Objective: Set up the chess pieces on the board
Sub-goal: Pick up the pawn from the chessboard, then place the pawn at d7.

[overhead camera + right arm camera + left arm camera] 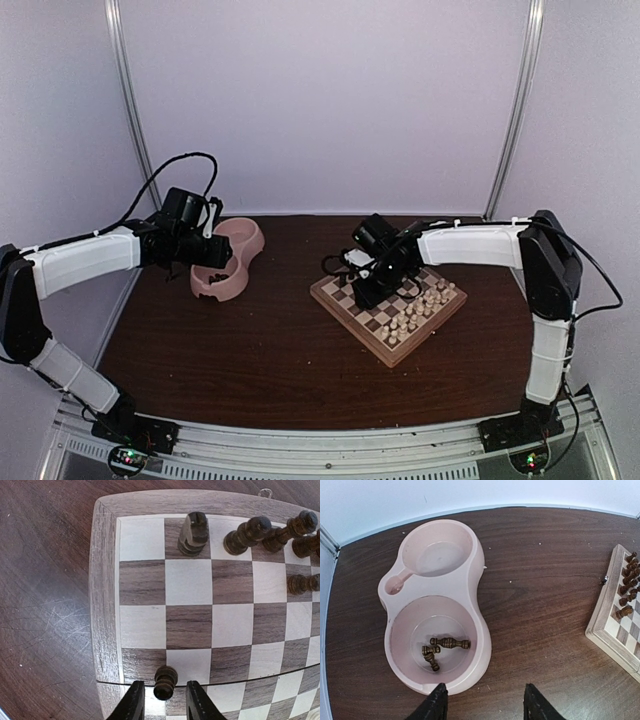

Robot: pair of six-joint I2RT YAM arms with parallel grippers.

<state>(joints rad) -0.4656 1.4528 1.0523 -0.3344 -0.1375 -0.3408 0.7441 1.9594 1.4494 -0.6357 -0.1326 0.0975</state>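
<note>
My right end effector [164, 685] stands unclenched around a dark pawn [165, 679] upright at the board [102, 580]'s edge, with a sliver of gap at each finger. My left end effector [484, 687] is released and empty. Three dark chess pieces [444, 647] lie in the pink bowl [479, 575], just beyond its fingertips.

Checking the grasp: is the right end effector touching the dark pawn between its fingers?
Apart. The right wrist view shows board on both sides of the pawn, separating it from the fingers of the right end effector.
</note>
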